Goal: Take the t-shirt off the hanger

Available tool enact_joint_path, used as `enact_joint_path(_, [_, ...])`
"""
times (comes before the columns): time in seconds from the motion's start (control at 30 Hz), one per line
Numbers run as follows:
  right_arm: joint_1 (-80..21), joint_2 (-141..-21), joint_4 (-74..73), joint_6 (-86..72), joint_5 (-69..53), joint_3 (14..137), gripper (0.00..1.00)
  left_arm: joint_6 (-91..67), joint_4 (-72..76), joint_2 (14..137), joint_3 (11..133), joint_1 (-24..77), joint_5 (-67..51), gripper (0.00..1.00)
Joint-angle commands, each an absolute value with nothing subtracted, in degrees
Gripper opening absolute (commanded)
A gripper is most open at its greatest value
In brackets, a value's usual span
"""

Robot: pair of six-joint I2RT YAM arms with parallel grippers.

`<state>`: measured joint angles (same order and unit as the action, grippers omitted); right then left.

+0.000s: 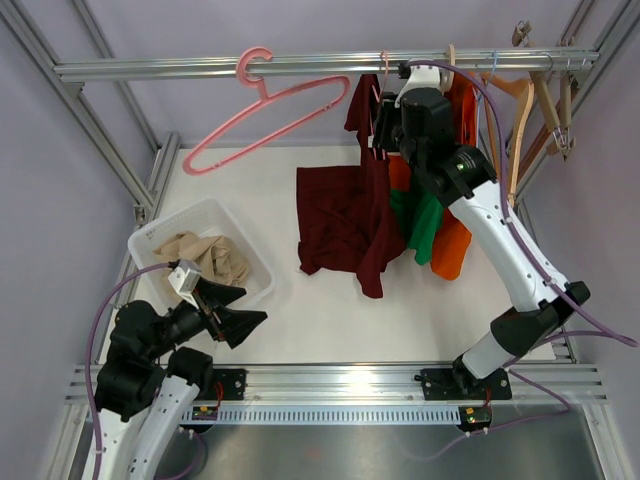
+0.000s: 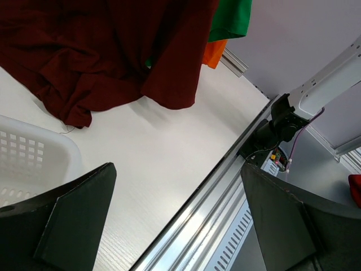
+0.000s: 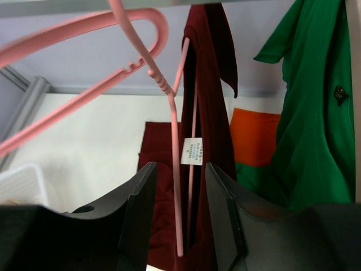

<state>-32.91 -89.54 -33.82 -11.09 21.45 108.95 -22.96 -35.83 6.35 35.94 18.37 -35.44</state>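
- The left gripper [image 1: 243, 308] sits low by the white plastic laundry basket [image 1: 170, 220], which holds a crumpled beige cloth [image 1: 205, 258]. Its jaws are spread wide with nothing between them.
- An empty pink plastic hanger [image 1: 228, 128] hangs from the rail, well apart from the work.
- The dark maroon t-shirt [image 1: 340, 215] hangs from a second thin pink hanger [image 3: 176, 186] on the rail, with its lower half pooled on the table.
- The right gripper [image 3: 180, 169] is up at that hanger. Its jaws are slightly parted and straddle one hanger arm without clamping it.
- To do this step well, I would close on the bare hanger arm, not on fabric or the white label. Then I would steady the hanger while the left gripper draws the shirt down one shoulder at a time.
- A green garment [image 1: 420, 215] and an orange one [image 1: 455, 245] hang just beside it, so pull away from them.
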Motion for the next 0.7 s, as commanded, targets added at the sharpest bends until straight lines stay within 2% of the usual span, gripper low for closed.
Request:
enact_joint_path(0.0, [-31.55,-91.84,-34.18,-8.35,21.61,113.99,0.46,-23.73,-32.87,7.38,35.42,18.02,-37.53,0.99])
enact_joint_path(0.27, [-31.11,-96.15,-34.63,-5.89,22.85,116.89,0.34,-23.64,-32.87,7.65,35.42,17.67,-37.62,0.99])
enact_joint_path(0.37, [-31.11,-96.5,-34.54,-5.19,22.76,117.51,0.22,-23.64,-32.78,7.73,35.42,17.58,-37.62,0.99])
enact_joint_path(0.4, [-31.11,-96.5,-34.45,-5.01,22.85,117.68,0.13,-23.64,-32.87,7.82,35.42,17.58,-37.62,0.99])
enact_joint_path(0.53, [-31.11,-95.28,-33.23,-4.83,22.33,117.69,0.01,-23.64,-32.87,8.0,35.42,17.49,-37.62,0.99])
enact_joint_path(0.67, [-31.11,-93.08,-31.64,-4.57,21.45,118.04,0.0,-23.56,-32.87,8.52,35.59,17.49,-37.79,0.99])
